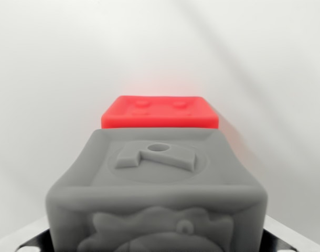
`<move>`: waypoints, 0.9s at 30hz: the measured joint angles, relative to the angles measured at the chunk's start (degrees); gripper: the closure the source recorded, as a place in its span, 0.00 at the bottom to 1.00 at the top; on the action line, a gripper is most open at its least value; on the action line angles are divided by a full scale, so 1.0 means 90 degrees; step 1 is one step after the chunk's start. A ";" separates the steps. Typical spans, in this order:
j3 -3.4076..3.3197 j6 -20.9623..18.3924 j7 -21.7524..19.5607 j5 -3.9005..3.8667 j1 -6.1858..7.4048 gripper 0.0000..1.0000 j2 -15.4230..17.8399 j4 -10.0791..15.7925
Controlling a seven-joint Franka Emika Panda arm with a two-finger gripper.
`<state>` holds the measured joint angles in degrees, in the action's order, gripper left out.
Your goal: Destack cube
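I look through the wrist view and a big grey cube [157, 194] fills the bottom of it. It sits very close to the camera, right in the middle. It has an angular raised shape with a small hole on top and a bumpy picture on the side facing me. I think it is so close because it sits between the fingers of my end effector, but I cannot see the fingertips, so I cannot tell if the end effector is squeezing the cube or is let go. Only dark and pale bits of the end effector's body [31, 242] show in the bottom corners.

Just behind the grey cube is a red cube [160, 112]. I see only its top, which has small bumps. I cannot tell if the two cubes touch, or if the grey one is stacked on something.

The white worktop [55, 68] is all around them. I see no edges or corners of it. I see no boxes, bowls or bins, so nothing is inside anything.

My guess is the grey cube is the one to lift off.
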<state>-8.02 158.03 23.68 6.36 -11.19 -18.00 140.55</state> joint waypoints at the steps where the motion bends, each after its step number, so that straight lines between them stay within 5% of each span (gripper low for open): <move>1: -0.0005 -0.0025 -0.0003 -0.0006 0.0003 1.00 0.0029 0.0003; 12: -0.0090 -0.0329 -0.0089 -0.0130 0.0061 1.00 0.0393 0.0044; 27: -0.0167 -0.1005 -0.0279 -0.0405 0.0087 1.00 0.1134 0.0066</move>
<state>-9.53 148.99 21.17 2.72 -10.41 -7.80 141.14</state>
